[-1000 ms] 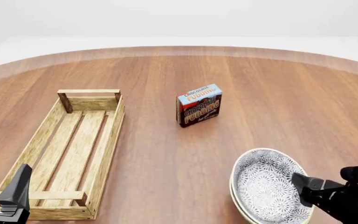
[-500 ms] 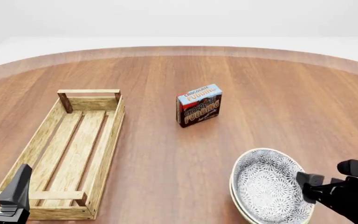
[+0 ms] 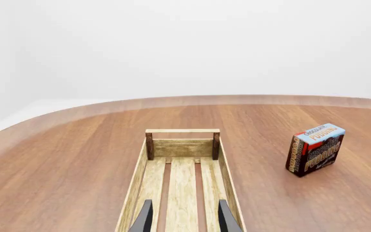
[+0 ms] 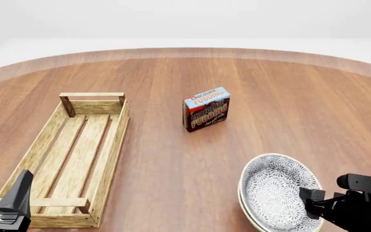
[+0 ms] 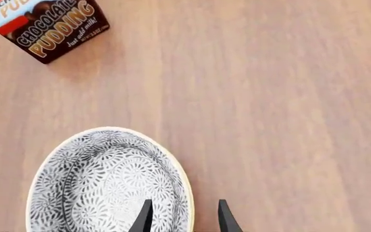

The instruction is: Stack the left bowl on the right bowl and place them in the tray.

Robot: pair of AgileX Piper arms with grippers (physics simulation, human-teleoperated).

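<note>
Two patterned grey-and-white bowls are nested as one stack at the near right of the table; the lower bowl's cream rim shows under the upper one. My right gripper is open at the stack's right edge. In the right wrist view its fingertips straddle the upper bowl's rim. The tray is a long light-wood crate at the left with nothing in it. My left gripper hangs open over its near end, its fingers above the slats of the tray.
A chocolate pudding box stands upright mid-table between the tray and the bowls, also seen from both wrists. The round wooden table's far edge curves behind it.
My right gripper has sunk lower and drawn slightly toward the near edge at the bowls' right rim. The left gripper, bowls, tray and box have not moved.
</note>
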